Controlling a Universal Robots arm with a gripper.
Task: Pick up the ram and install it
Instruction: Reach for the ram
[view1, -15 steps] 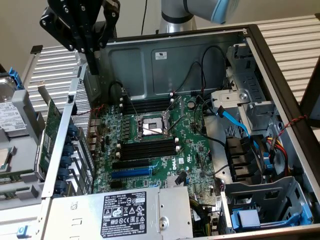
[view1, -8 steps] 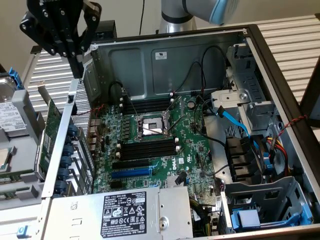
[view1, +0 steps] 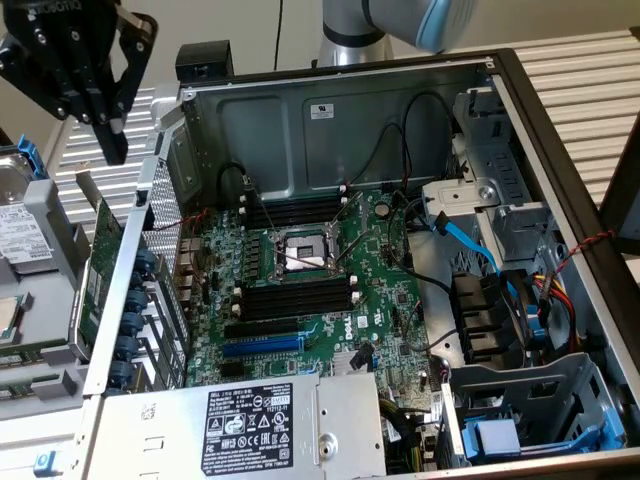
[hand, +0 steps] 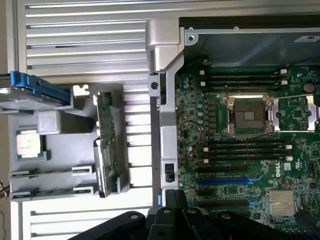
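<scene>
Ram (hand: 52, 172) in grey tray (hand: 60, 150), hand (view1: 112, 140) closed, empty, apart

You've got open PC case (view1: 400, 130), motherboard (view1: 385, 300) flat inside, bare CPU socket (view1: 303, 255) between two banks of black slots (view1: 300, 298). Power supply (view1: 340, 420) beside board. Outside case: grey tray (hand: 65, 155) holding loose processor (hand: 29, 145), expansion card (hand: 107, 140) on edge, hard drive (hand: 25, 97).

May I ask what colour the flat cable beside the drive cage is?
Light blue; the flat cable shows best in the exterior view.
</scene>
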